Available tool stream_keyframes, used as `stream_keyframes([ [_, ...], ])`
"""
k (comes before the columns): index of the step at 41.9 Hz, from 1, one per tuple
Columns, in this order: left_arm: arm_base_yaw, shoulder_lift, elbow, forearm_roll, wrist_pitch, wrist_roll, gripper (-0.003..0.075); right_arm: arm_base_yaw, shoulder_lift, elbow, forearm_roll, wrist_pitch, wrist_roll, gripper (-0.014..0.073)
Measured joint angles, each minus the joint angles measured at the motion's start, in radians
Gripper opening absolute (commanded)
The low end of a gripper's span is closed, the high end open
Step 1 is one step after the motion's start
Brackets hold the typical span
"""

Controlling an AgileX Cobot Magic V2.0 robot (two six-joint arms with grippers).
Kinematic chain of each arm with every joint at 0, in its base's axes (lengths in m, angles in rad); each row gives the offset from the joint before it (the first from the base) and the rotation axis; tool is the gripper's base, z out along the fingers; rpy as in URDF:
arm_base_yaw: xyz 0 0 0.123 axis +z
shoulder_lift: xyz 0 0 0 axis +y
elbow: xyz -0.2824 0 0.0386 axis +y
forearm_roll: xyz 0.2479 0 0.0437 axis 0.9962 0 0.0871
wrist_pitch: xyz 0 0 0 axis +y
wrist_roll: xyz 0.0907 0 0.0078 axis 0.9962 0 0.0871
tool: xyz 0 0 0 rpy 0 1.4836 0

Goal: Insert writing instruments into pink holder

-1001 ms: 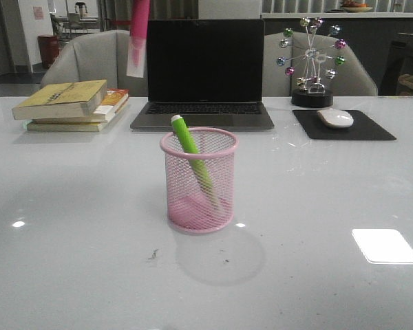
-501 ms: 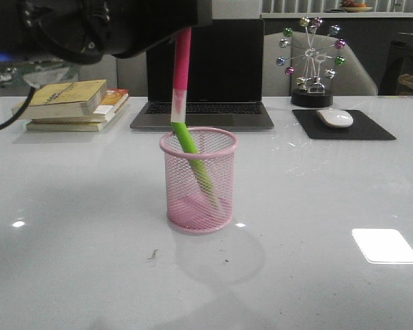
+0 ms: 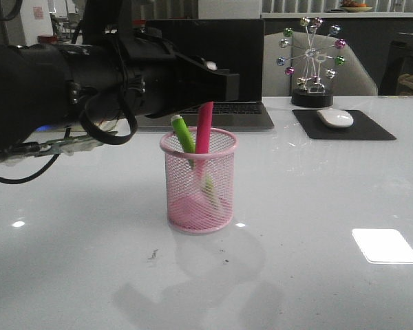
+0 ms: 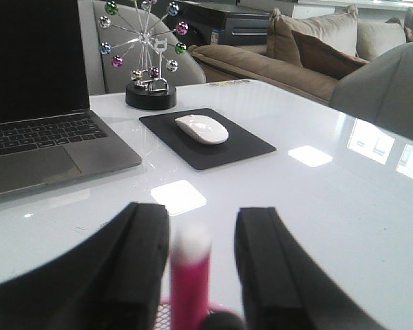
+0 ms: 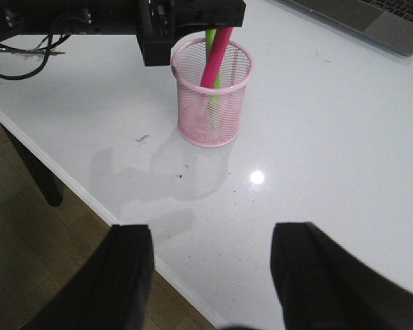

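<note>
Green (image 3: 182, 133) and pink markers (image 3: 204, 128) in holder (image 3: 198, 199)

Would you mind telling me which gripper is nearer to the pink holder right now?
Left. The left gripper is directly over the pink holder, open fingers either side of the pink marker standing in it. The right gripper hovers well back, the holder far from its fingers.

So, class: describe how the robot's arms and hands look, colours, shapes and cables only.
The left arm is bulky matte black, with black cables looped beneath it. Its left hand has thick, black, blocky fingers. The right hand shows two similar dark blocky fingers.
</note>
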Motion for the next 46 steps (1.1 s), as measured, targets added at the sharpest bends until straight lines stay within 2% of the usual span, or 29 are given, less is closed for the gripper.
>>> stream_keyframes([
  [4,0.0,-0.014,0.0,0.0,0.037,0.0,0.0458,0.0,0.0,0.0,0.0,0.0,0.0,0.0489],
  [9,0.0,-0.088,-0.01,0.002,0.176,0.007,0.0458,0.0,0.0,0.0,0.0,0.0,0.0,0.0489],
  [13,0.0,-0.197,-0.047,0.016,0.393,0.044,0.0458,0.0,0.0,0.0,0.0,0.0,0.0,0.0489],
  [25,0.0,-0.509,-0.206,0.075,1.202,0.091,0.0458,0.0,0.0,0.0,0.0,0.0,0.0,0.0489],
  [31,0.0,-0.628,-0.225,0.105,1.457,0.095,0.0458,0.0,0.0,0.0,0.0,0.0,0.0,0.0489],
  [36,0.0,-0.729,-0.207,0.111,1.585,0.051,0.0458,0.0,0.0,0.0,0.0,0.0,0.0,0.0489],
  [46,0.0,-0.946,-0.036,0.113,1.64,-0.005,0.0457,0.0,0.0,0.0,0.0,0.009,0.0,0.0489],
])
